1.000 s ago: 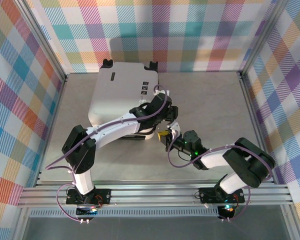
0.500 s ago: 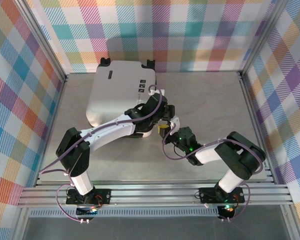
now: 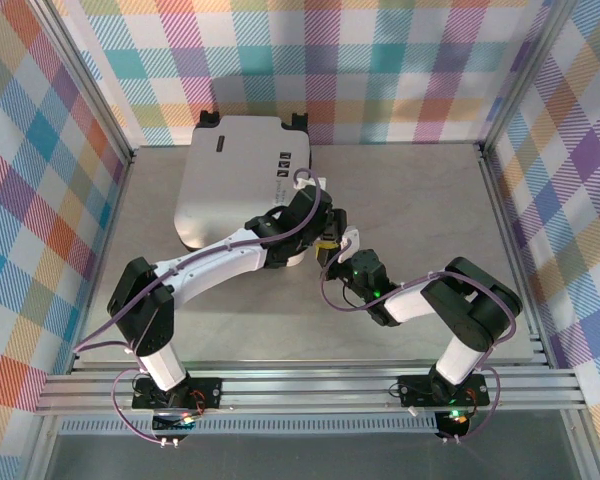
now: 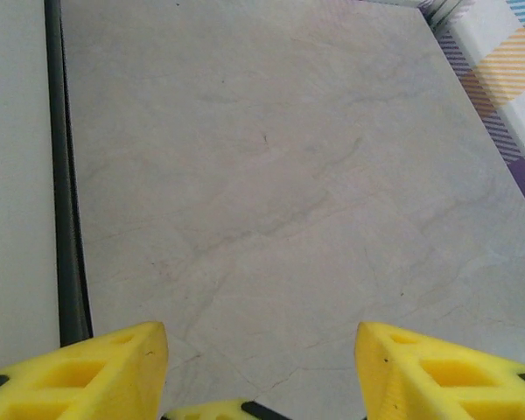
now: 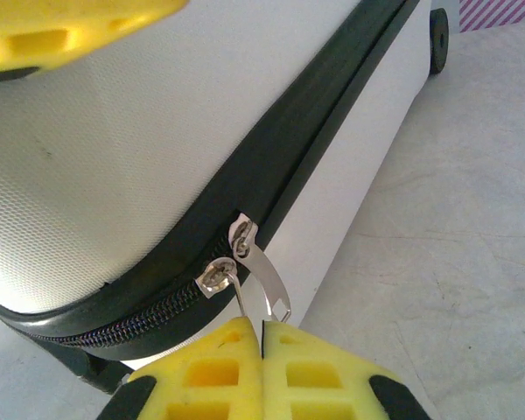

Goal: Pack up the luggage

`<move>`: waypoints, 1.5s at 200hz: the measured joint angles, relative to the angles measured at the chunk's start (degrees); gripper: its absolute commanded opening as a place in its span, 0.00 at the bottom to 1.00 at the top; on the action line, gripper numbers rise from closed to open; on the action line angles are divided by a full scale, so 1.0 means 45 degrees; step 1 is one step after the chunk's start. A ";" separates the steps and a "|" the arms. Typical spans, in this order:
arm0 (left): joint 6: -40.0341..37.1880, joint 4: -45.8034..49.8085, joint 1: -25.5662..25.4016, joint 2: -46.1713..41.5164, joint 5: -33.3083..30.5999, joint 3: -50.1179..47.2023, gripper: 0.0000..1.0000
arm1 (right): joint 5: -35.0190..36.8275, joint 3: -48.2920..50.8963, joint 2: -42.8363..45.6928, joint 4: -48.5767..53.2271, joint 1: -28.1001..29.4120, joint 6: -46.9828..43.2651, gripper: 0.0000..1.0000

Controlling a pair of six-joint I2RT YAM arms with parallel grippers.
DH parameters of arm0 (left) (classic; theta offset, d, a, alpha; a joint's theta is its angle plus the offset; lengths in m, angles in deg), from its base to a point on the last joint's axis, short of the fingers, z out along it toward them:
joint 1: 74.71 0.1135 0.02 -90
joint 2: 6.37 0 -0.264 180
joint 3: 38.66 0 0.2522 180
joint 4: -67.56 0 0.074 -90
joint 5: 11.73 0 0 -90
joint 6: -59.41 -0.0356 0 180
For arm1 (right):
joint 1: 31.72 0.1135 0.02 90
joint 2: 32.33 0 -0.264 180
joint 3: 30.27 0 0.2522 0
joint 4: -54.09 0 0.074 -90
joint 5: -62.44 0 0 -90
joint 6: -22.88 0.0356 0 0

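Note:
The white luggage (image 3: 235, 180) lies closed at the back left of the table, wheels toward the rear wall. Its black zipper seam (image 5: 271, 166) runs along the side, with two silver sliders close together. My right gripper (image 5: 262, 331) is shut on the pull of the nearer slider (image 5: 217, 276); the other slider's tab (image 5: 271, 278) hangs loose beside it. In the top view my right gripper (image 3: 330, 252) is at the luggage's near right corner. My left gripper (image 4: 262, 350) stands open over bare table, the luggage's edge (image 4: 13, 175) just to its left.
Plaid walls close in the back and both sides. A metal rail (image 3: 300, 385) runs along the near edge. The grey tabletop (image 3: 420, 210) stretches to the right of the luggage. The two arms are close together at the luggage's corner.
My right gripper has moved away from the bases with the zipper pull in it. The luggage has shifted slightly toward the back wall, and the left arm has gone with it.

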 measured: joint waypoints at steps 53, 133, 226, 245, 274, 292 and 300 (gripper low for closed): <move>-0.0845 0.1491 0.0044 -0.1370 -0.0034 -0.0063 0.62 | -0.0024 -0.0005 0.0083 -0.0068 -0.0049 -0.0005 0.09; -0.2055 0.3575 0.4187 -0.4391 -0.1647 -0.0690 0.74 | 0.1647 0.0146 0.3385 0.2448 -0.0869 -0.0534 0.48; -0.2584 0.3827 0.7956 -0.4401 -0.0379 -0.0942 0.80 | -0.1855 -0.6193 0.3220 0.9666 -0.2861 -0.0743 0.90; -0.2623 0.3735 0.8354 -0.4138 0.0131 -0.0942 0.81 | -0.2739 -0.7805 0.2195 1.0715 -0.2871 -0.0699 0.92; -0.2628 0.3662 0.8869 -0.3463 0.1049 -0.0981 0.79 | -0.3997 -0.9088 0.0933 1.1647 -0.2871 -0.0442 0.93; -0.2628 0.3453 0.8971 -0.3172 0.1579 -0.1015 0.77 | -0.4595 -0.9520 0.0291 1.2094 -0.2871 -0.0209 0.93; -0.2628 0.3366 0.9010 -0.3172 0.1724 -0.1015 0.77 | -0.4872 -0.9734 -0.0010 1.2254 -0.2871 -0.0073 0.93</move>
